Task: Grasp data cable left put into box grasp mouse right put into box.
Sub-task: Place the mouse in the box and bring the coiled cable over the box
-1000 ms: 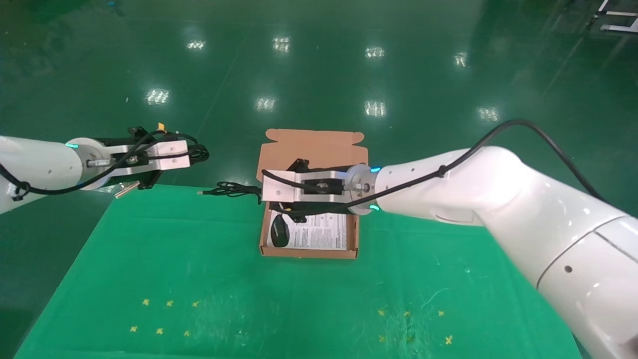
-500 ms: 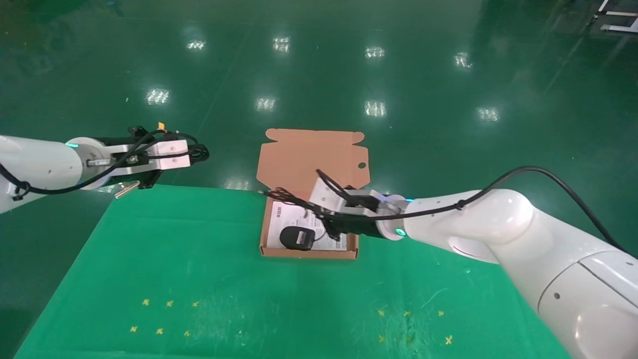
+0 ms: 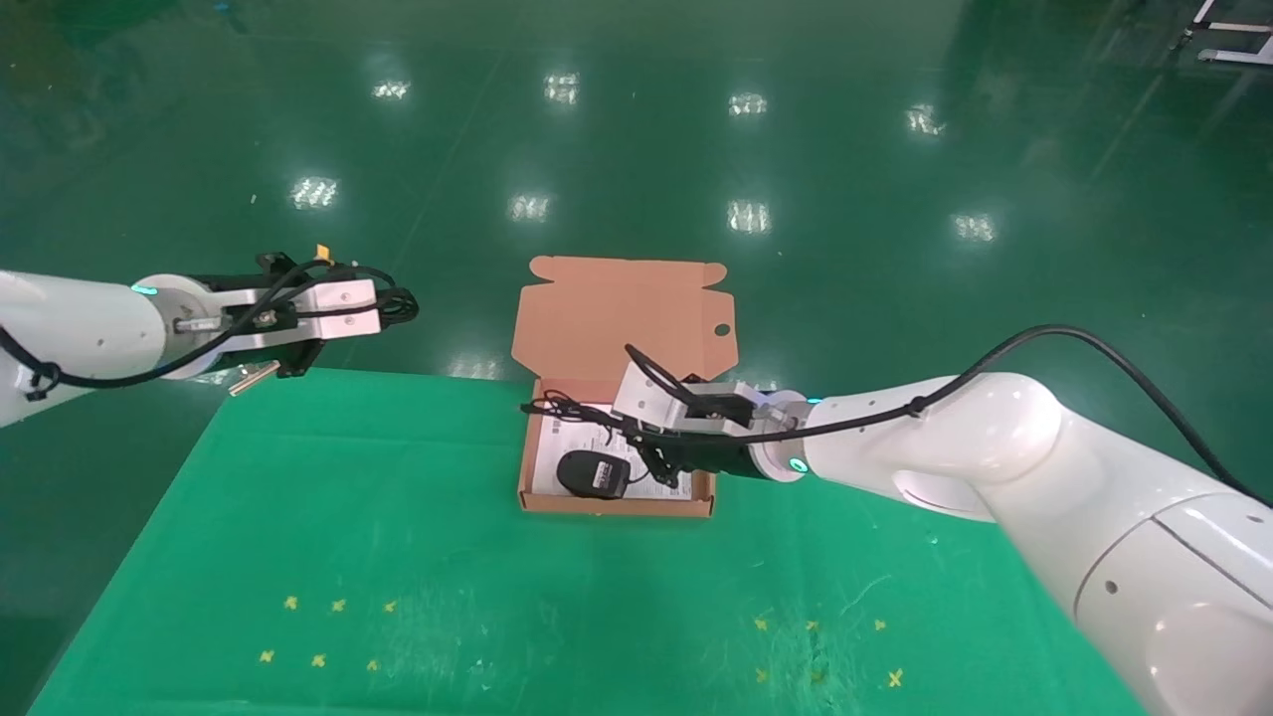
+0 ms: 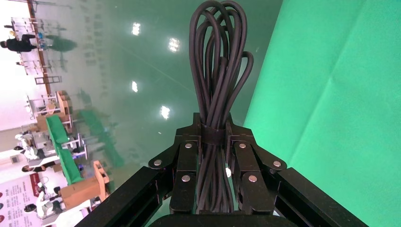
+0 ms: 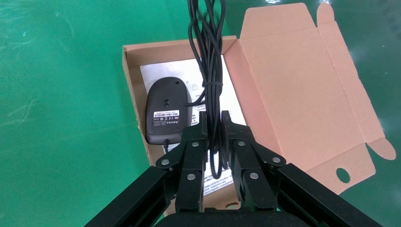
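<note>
The right gripper (image 3: 651, 459), over the box (image 3: 617, 502), is clamped on the mouse's cord (image 5: 211, 90) while the mouse (image 3: 593, 473) lies label-up inside just beside it, and the left gripper (image 3: 383, 308) off the table's far-left edge pinches the data cable (image 4: 219, 71).

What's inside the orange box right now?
The box holds the mouse, lying label-up on a printed paper sheet. The right gripper pinches the mouse's cord above it. The gripper hides the sheet's right part.
</note>
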Controlling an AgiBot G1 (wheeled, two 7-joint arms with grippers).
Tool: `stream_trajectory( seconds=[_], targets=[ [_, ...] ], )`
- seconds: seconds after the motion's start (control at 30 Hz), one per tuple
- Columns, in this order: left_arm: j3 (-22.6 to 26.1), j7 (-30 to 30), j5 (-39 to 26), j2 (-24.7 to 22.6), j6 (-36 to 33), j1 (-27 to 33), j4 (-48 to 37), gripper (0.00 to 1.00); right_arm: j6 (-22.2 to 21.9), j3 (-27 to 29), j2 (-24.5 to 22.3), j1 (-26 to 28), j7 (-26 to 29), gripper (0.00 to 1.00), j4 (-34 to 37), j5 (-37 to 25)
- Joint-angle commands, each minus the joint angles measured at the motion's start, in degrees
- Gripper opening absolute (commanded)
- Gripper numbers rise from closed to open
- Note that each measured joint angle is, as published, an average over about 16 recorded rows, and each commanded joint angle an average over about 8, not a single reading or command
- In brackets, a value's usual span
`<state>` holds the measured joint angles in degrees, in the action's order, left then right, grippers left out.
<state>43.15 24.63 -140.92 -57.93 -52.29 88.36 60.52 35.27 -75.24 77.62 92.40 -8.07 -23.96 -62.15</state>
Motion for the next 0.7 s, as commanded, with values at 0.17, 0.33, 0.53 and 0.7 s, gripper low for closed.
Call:
stream_trajectory(
  seconds=[0.17,0.33,0.53,0.7],
  targets=[
    [0.12,-0.19,1.26,-0.92,0.24,-0.70,0.08,0.00,-0.30,-0.38,-0.98,-0.03,0.30,1.00,-1.51,-0.01],
    [0.86,-1.63,3.56,-3.50,1.68,-2.63,-0.64,0.00,-0.49,-0.76,-3.25,0.97,0.58,1.00,-3.56,-0.66],
    [2.37,-5.48,5.92,-8.75,7.43,-5.85,-3.69,0.00,-0.40,-1.44,-10.69,3.64,2.32,1.00,-9.46,-2.30],
    [3.27,-10.39,9.50,-14.20,14.26,-7.78,-9.81,0.00,-0.98,-3.13,-19.81,5.94,7.03,1.00,-19.17,-5.08]
  ],
)
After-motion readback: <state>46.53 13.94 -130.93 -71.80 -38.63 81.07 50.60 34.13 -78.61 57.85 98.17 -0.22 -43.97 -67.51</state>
